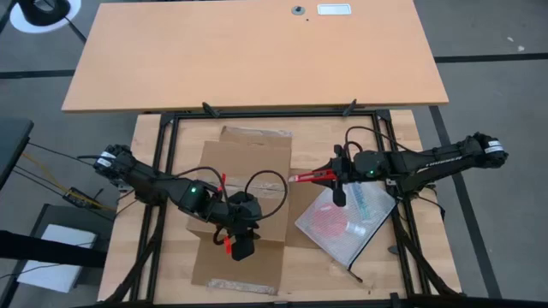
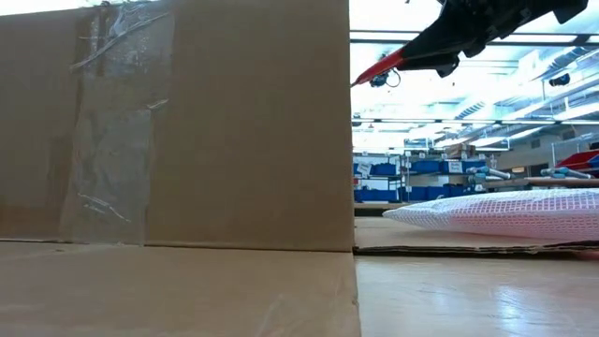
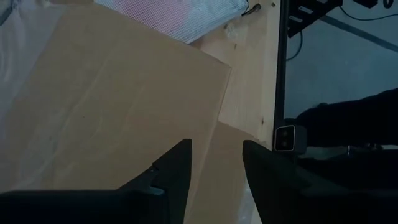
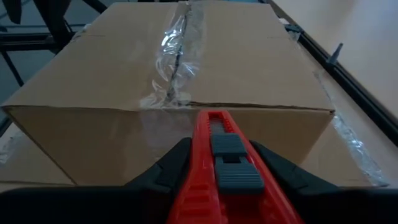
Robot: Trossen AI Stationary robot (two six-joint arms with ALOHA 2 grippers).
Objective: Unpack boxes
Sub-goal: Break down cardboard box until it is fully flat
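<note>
The brown cardboard box stands mid-table with its taped top up and its flaps spread flat on the table. My left gripper hovers open at the box's near edge; in the left wrist view its fingers stand either side of a cardboard edge. My right gripper is to the right of the box, shut on a red box cutter. The cutter's tip points at the box and stops short of it. My left gripper is over the box's near edge, but I cannot tell whether it touches the cardboard. My right gripper pinches the box cutter's rear body between its two fingers. The cutter lies along the fingers and sticks out forward. It slants slightly down from the table's right side, lifted clear of box and table.
A clear plastic bag with white mesh and something pink inside lies on the table right of the box, below my right arm. Black frame rails run along both sides. A larger tabletop lies beyond the far edge.
</note>
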